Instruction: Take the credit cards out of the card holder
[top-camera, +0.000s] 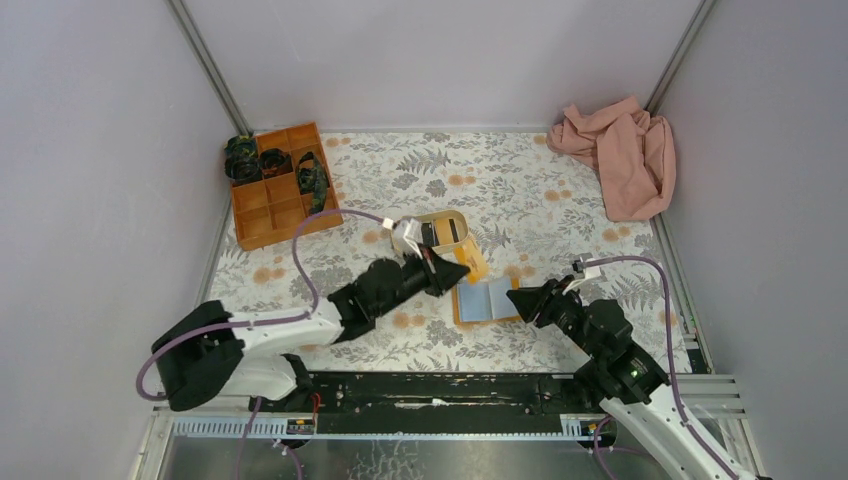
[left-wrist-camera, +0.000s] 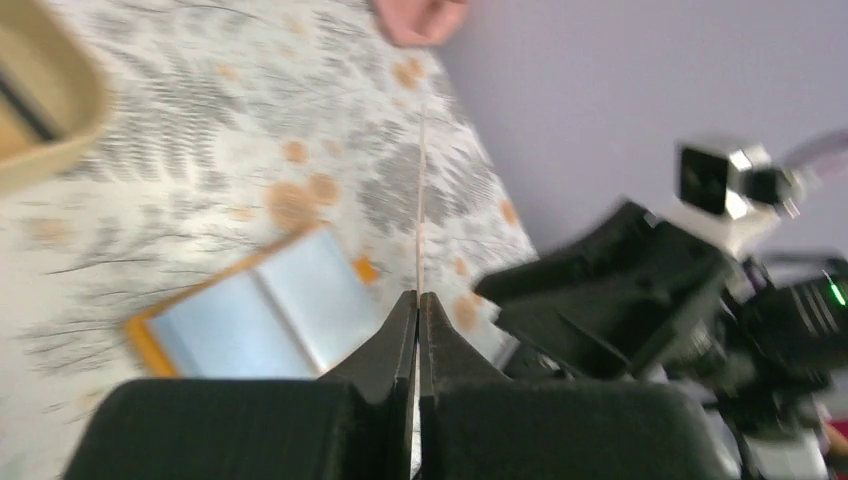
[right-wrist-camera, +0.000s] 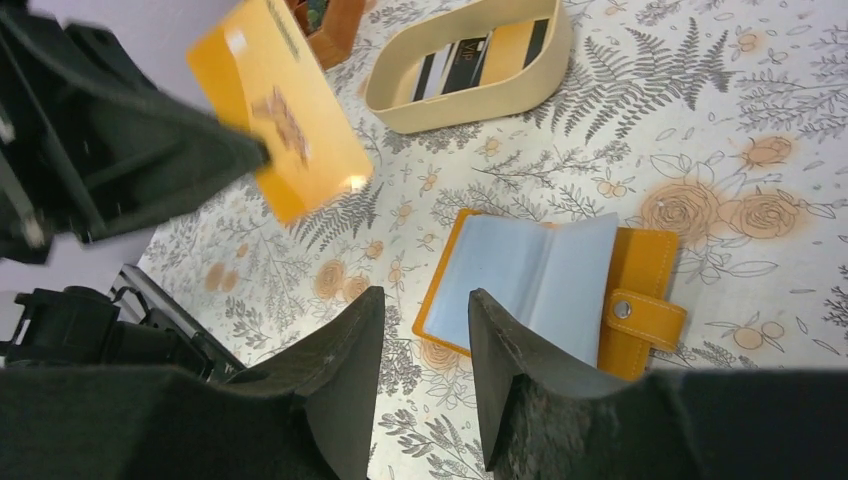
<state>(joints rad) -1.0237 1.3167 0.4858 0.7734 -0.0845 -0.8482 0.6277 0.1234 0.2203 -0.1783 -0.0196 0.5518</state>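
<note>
Lifting one card clear is the step in hand. My left gripper (left-wrist-camera: 418, 300) is pinched shut on an orange card (right-wrist-camera: 285, 110), gripped by one edge and held in the air, apart from everything on the floral table (top-camera: 560, 190). In the left wrist view the card shows edge-on, as a thin line rising from between my fingertips.

The card holder (right-wrist-camera: 530, 270) lies open on the table with its light blue pockets facing up and its snap tab on the outer flap. It sits near the beige oval tray (right-wrist-camera: 480, 105), between my two arms. I cannot tell whether the pockets have more cards in them.

My right gripper (right-wrist-camera: 425, 300) hovers over the right edge of the holder. Its jaws are partly open with nothing between them, and they appear to touch nothing.

Judged next move: the tray already holds striped cards (right-wrist-camera: 470, 60), so the orange card likely goes there. That calls for carrying it over the rim, lowering it and only then parting my left jaws. The right jaws stay free to steady the holder.
</note>
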